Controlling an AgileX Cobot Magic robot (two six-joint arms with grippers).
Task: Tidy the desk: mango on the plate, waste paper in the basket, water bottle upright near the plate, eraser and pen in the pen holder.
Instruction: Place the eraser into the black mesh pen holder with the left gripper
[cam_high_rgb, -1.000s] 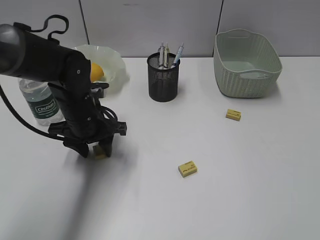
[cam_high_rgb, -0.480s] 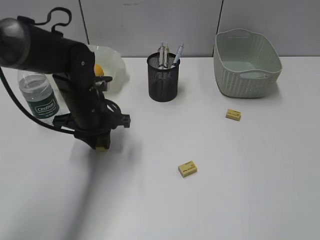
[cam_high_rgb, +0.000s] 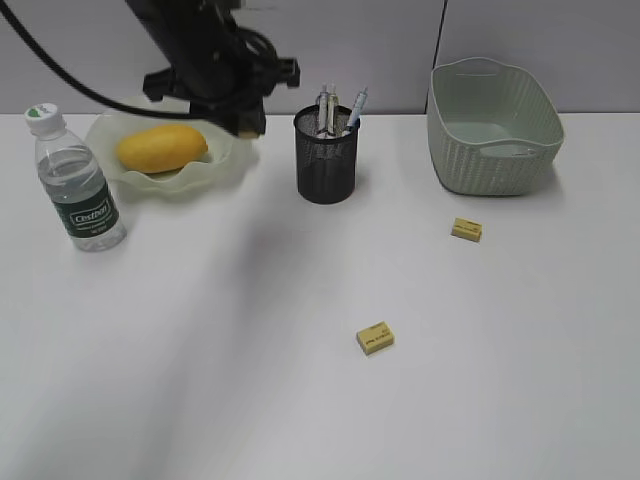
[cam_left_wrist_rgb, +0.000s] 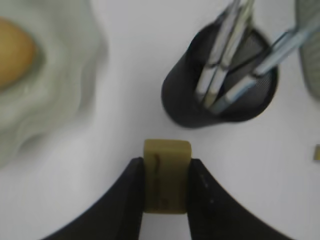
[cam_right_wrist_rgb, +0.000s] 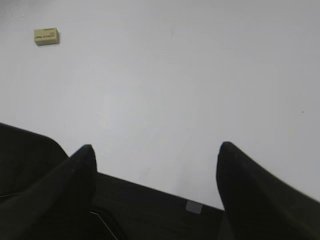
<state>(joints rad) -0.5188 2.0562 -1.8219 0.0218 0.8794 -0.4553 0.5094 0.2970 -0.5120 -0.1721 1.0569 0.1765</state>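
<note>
My left gripper (cam_high_rgb: 245, 120) hangs above the desk (cam_high_rgb: 200, 380) between the plate (cam_high_rgb: 228, 168) and the pen holder (cam_high_rgb: 327, 160). In the left wrist view it (cam_left_wrist_rgb: 166, 167) is shut on a yellow eraser (cam_left_wrist_rgb: 166, 175), just short of the pen holder (cam_left_wrist_rgb: 220, 100). Several pens (cam_high_rgb: 335, 108) stand in the holder. The mango (cam_high_rgb: 160, 147) lies on the plate. The water bottle (cam_high_rgb: 80, 195) stands upright left of it. My right gripper (cam_right_wrist_rgb: 155, 155) is open over bare desk. The waste paper is out of view.
The basket (cam_high_rgb: 493, 130) stands at the back right. Two more yellow erasers lie on the desk, one (cam_high_rgb: 374, 338) at the middle front and one (cam_high_rgb: 466, 229) in front of the basket. The right wrist view shows an eraser (cam_right_wrist_rgb: 46, 36) far off.
My left gripper closed on the eraser at the front left, lifted it and carried it up and back to beside the pen holder. The plate and mango are now uncovered.
</note>
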